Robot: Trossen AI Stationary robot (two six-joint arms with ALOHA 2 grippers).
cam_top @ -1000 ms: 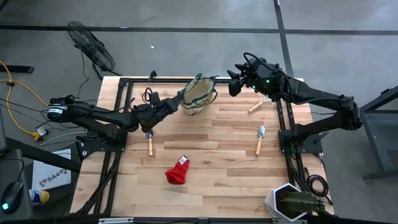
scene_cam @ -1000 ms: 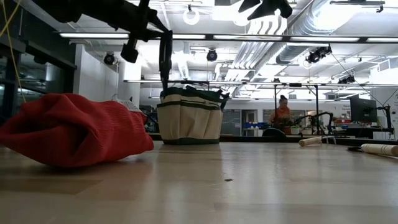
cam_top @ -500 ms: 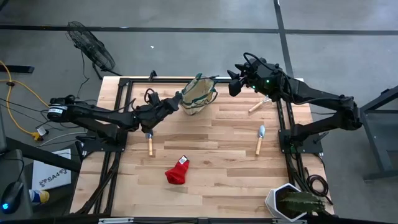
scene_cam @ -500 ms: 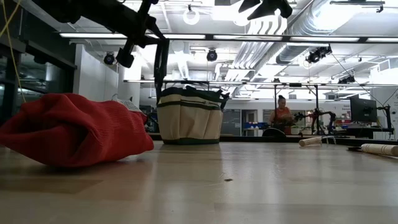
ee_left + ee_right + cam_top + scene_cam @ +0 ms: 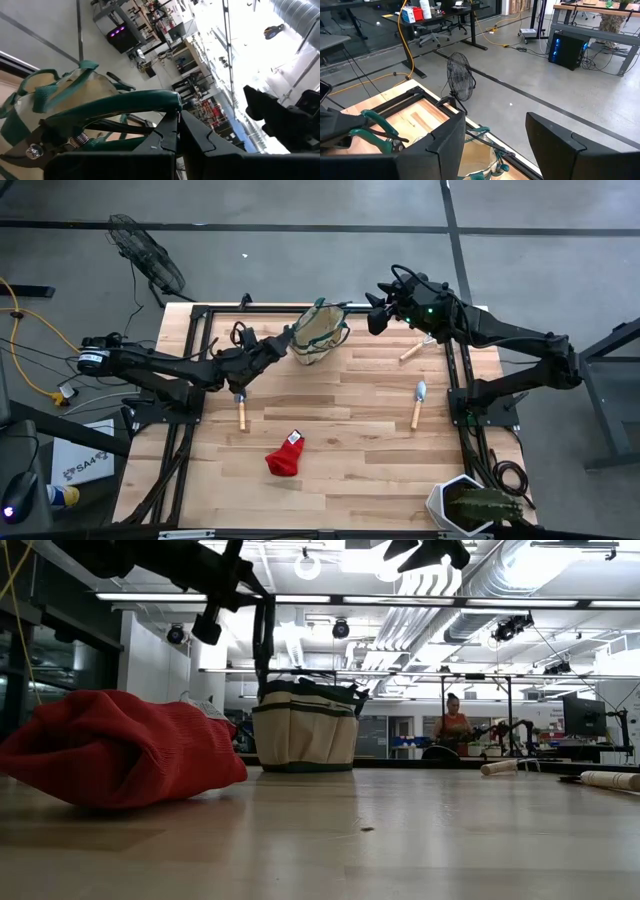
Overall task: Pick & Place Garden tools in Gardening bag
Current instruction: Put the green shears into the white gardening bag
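The tan canvas gardening bag (image 5: 320, 330) with green trim stands upright on its base at the table's far edge; it also shows in the low view (image 5: 305, 730). My left gripper (image 5: 268, 350) is shut on green-handled pruning shears (image 5: 110, 105), just left of the bag. My right gripper (image 5: 375, 315) hovers open and empty just right of the bag, above it (image 5: 495, 150). A red fabric piece (image 5: 285, 455) lies on the table at the near middle. A wooden-handled trowel (image 5: 240, 410) lies at the left. Two more wooden-handled tools (image 5: 418, 402) (image 5: 412, 350) lie at the right. My left gripper pinches the shears by their green handles near the free ends (image 5: 162, 107), between its two fingers. The shears reach out from the fingers toward the bag, spring and pivot (image 5: 50, 142) ahead. In the low view they hang steeply (image 5: 264, 635) over the bag's left rim, clear of the table.
A spiky green plant in a white hexagonal pot (image 5: 470, 505) stands at the near right corner. Black frame rails run along the table's left and right sides. Bare wood lies in the table's middle, between the tools.
My left gripper with the shears has swayed a little away from the bag and back, staying above the bag's left rim. My right gripper has kept still.
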